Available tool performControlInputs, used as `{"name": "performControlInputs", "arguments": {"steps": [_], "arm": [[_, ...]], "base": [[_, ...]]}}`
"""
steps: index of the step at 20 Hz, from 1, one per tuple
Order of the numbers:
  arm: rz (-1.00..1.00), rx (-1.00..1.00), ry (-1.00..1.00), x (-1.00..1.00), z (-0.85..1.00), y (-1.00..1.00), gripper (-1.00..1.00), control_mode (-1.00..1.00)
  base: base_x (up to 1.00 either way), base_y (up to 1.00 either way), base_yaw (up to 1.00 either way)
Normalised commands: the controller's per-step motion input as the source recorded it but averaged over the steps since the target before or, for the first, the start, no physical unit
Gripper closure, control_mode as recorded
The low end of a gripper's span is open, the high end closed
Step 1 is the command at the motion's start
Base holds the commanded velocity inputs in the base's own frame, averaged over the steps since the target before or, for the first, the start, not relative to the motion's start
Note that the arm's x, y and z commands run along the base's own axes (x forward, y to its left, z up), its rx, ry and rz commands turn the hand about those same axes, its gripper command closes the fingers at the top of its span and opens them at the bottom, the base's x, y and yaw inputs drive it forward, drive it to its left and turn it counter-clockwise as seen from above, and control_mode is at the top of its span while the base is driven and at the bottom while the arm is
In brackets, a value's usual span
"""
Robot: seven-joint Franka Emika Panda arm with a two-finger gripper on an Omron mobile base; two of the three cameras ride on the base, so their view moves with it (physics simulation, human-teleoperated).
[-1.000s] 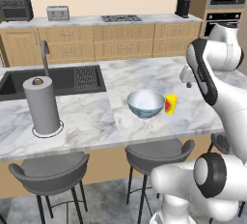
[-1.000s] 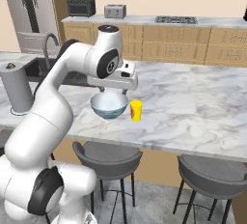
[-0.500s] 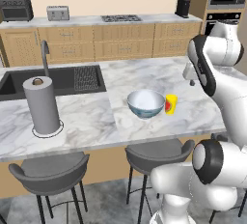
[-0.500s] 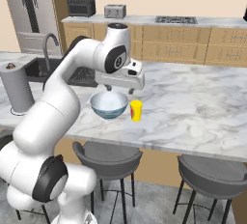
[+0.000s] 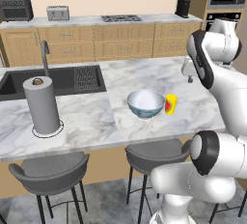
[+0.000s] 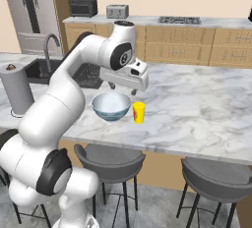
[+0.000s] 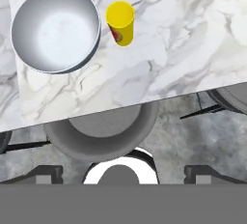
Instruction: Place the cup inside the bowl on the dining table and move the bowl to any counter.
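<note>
The bowl, white inside and blue-grey outside, stands empty near the front edge of the dining table. The small yellow cup stands upright just to its right, a red patch on its side. My gripper hangs open high up, on my side of the bowl and cup, with nothing between its fingers. In the left base view the hand is partly hidden behind my own arm.
A paper towel roll stands left of the bowl, beside the dark sink with its faucet. Grey stools line the table's front. The counter runs along the back wall.
My arm has swung a little, carrying the hand slightly toward the cup side. The gripper stayed open; bowl and cup have not moved.
</note>
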Motion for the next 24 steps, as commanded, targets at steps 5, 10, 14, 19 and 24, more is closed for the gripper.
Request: {"name": "performControlInputs", "arguments": {"steps": [5,10,14,19,24], "arm": [[-0.10,0.09,0.00,0.00,-0.11,0.00,-1.00,-1.00],[-0.10,0.01,0.00,0.04,-0.12,0.00,-1.00,-1.00],[-0.09,0.00,0.01,0.19,-0.07,0.00,-1.00,-1.00],[-0.08,0.00,0.02,0.23,-0.05,0.00,-1.00,-1.00],[-0.04,0.00,0.00,0.32,-0.06,0.00,-1.00,-1.00]], "base": [[0.00,0.00,0.00],[0.00,0.00,0.00],[0.00,0.00,0.00],[0.00,0.00,0.00],[0.00,0.00,0.00]]}}
